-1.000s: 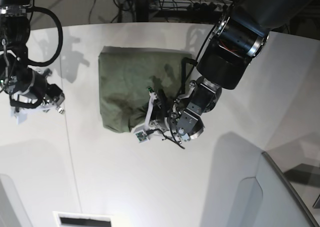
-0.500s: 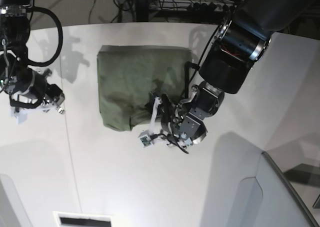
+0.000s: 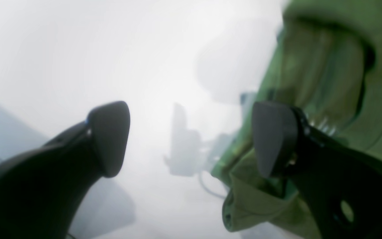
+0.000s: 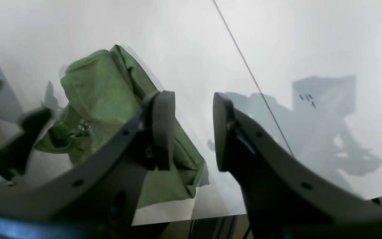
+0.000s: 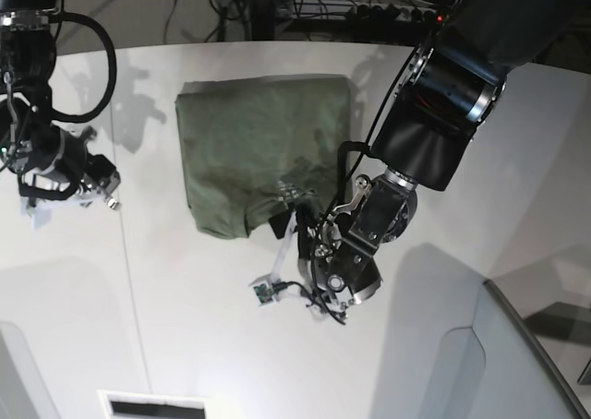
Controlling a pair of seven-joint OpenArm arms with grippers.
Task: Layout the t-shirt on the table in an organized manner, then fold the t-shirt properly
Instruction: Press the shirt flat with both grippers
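The left claw [image 5: 284, 257] is seen wide open, with nothing held between its jaws. In the left wrist view one black finger [image 3: 270, 136] is just beside a loose flap of the shirt [image 5: 263, 156], and the other finger is out over bare table [image 5: 185, 336]. The shirt lies folded into a rough square at about 11 o'clock from this claw, with a bumpy corner nearest to it.

The right claw [image 5: 32, 211] is parked well apart, at 9 o'clock from the shirt. Its jaws are partly open and nothing is held.

The step in hand looks like letting go after a fold. It is done well if the claw is lifted straight up and away, so the flap is not snagged or dragged. The bumpy corner may then need to be patted flat before the next fold.
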